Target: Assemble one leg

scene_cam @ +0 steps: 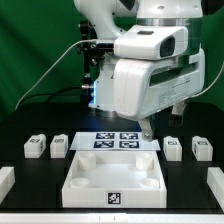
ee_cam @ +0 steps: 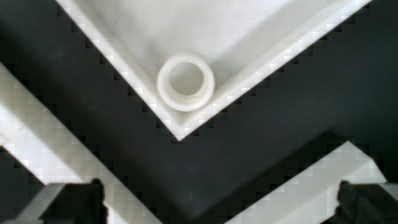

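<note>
The gripper [scene_cam: 148,127] hangs empty above a corner of the white tabletop [scene_cam: 118,140], its fingers [ee_cam: 61,202] spread wide with nothing between them. The nearest leg [scene_cam: 172,147] lies on the black table [scene_cam: 40,195], just beside the board on the exterior view's right. The corner socket [ee_cam: 187,80] of the white tabletop [scene_cam: 90,190] is unfilled. I judge that picking is not yet begun. Next, the arm must go over a leg, descend around it and close.
</note>
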You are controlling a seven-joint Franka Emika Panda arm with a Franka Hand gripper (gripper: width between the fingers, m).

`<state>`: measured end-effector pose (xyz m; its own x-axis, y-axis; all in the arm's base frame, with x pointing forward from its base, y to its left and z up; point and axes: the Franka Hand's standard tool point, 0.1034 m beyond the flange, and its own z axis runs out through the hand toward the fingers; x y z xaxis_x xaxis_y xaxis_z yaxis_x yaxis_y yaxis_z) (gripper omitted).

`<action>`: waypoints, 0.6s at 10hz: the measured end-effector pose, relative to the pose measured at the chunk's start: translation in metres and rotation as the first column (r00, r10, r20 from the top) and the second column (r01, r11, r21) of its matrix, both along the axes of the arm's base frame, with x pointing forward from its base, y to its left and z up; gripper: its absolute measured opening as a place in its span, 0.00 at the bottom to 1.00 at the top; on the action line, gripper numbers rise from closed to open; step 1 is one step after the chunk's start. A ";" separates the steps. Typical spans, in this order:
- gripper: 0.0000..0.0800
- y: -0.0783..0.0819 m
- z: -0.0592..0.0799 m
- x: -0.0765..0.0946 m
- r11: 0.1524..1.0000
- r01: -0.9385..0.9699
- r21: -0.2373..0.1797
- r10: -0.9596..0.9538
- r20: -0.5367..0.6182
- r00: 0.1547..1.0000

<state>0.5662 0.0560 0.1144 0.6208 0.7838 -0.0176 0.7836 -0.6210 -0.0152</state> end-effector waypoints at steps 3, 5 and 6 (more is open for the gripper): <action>0.81 0.000 0.000 0.000 1.000 0.000 0.000 0.000 0.000 1.000; 0.81 0.000 0.000 0.000 1.000 0.000 0.000 0.000 -0.001 1.000; 0.81 0.000 0.000 0.000 1.000 0.000 0.000 0.000 -0.001 1.000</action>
